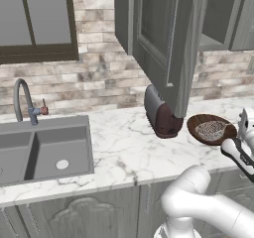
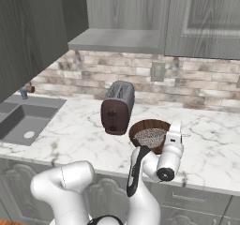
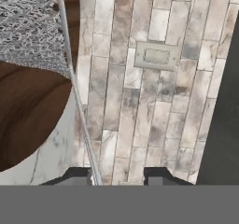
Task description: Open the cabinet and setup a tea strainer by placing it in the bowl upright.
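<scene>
The tea strainer (image 1: 211, 130) sits in the bowl (image 1: 194, 124) at the right middle of the left base view, a speckled mesh cup resting inside the dark wooden rim. The toaster (image 1: 160, 113) stands just left of the bowl, and the open door of the cabinet (image 1: 163, 33) hangs down from the top centre, above the toaster. The sink (image 1: 44, 150) lies at the lower left, well apart.

In the right base view the strainer (image 2: 150, 137) shows at frame centre, mouth up as far as I can judge, inside the bowl (image 2: 140, 126). The toaster (image 2: 117, 108) is just beside it to the upper left. The gripper (image 2: 176, 124) stands at the bowl's right edge; its fingers are too small here to tell their spread.

In the hand view the mesh (image 3: 28, 27) fills the upper left, with the brown bowl (image 3: 23, 120) below it. A thin wire (image 3: 77, 101) runs from the top down to the left fingertip (image 3: 79, 175). The fingertips (image 3: 158, 175) stand apart with a gap between them, so the hand looks partly open and nothing appears clamped, though the wire lies very close to one tip.

The strainer is probably very light and thin-walled; the mesh would dent under a hard squeeze and the wire is slippery. A gentle pinch on the rim or the stiff wire seems safest.
</scene>
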Tool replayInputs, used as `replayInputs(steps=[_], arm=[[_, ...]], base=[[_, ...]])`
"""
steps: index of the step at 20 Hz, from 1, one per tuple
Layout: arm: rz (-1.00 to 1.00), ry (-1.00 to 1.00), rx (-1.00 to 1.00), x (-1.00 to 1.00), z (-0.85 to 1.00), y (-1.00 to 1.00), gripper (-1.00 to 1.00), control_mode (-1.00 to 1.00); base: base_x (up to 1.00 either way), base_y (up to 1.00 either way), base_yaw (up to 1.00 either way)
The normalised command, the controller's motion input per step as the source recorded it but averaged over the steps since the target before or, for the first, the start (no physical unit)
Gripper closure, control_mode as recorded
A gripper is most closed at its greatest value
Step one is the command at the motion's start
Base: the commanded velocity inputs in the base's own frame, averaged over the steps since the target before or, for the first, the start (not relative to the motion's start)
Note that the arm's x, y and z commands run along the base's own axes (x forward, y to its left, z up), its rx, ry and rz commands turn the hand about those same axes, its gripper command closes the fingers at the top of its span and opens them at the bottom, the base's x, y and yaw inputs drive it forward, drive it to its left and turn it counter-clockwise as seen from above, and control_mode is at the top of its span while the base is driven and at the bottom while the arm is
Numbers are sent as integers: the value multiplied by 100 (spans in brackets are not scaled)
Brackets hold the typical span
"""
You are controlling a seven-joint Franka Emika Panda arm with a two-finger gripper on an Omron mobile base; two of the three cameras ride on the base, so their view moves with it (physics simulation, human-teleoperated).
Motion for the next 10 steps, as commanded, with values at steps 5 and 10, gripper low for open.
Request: replayInputs(steps=[5, 10], arm=[[0, 0, 0, 0, 0, 0, -100, -100], [1, -1, 0, 0, 0, 0, -100, -100]], base=[[0, 0, 0], [0, 0, 0]])
